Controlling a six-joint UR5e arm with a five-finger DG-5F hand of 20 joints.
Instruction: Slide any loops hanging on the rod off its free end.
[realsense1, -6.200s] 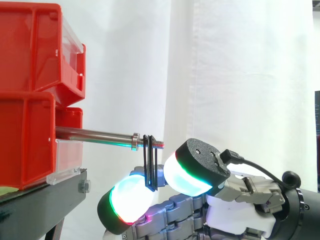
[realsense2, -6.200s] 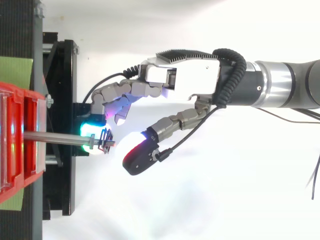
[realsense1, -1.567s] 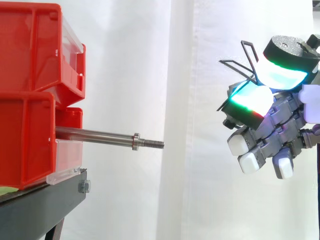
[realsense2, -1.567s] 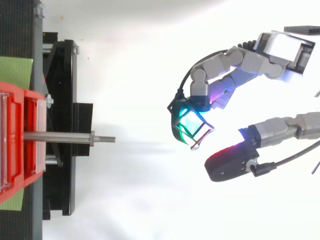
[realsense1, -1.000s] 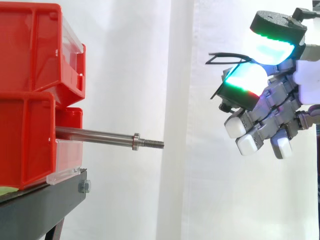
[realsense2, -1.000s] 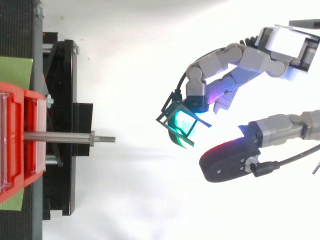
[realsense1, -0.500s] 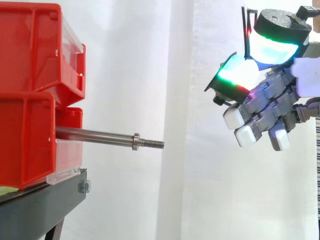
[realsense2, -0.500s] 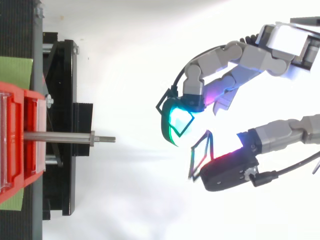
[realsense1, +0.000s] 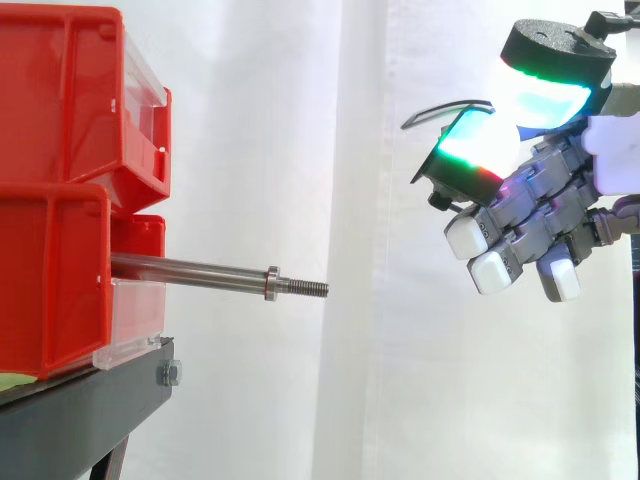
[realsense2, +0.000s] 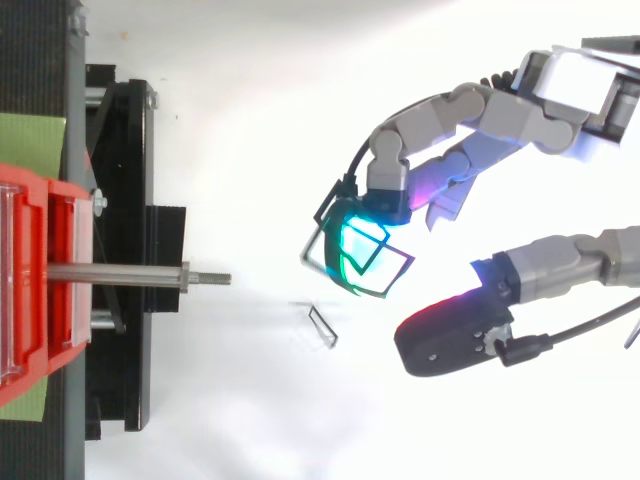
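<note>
The rod (realsense1: 200, 270) projects level from the red bins (realsense1: 60, 200) on the black stand (realsense1: 90, 400). Its threaded free end is bare, with open room all round it. The hand (realsense1: 545, 215) hangs well apart from that end, to the right.

Side view: the hand sits higher than the rod, and a thin black loop (realsense1: 440, 108) arcs over the top edge of a glowing fingertip pad (realsense1: 478, 148).

Top view: two wire loops are draped round that cyan pad (realsense2: 358, 245). The thumb (realsense2: 445, 340) stands clear of it with a plain gap, so nothing is pinched. A separate small loop (realsense2: 322, 327) appears against the white ground between the rod's end and the thumb, touching neither. Whether it lies there or is in the air cannot be told.
</note>
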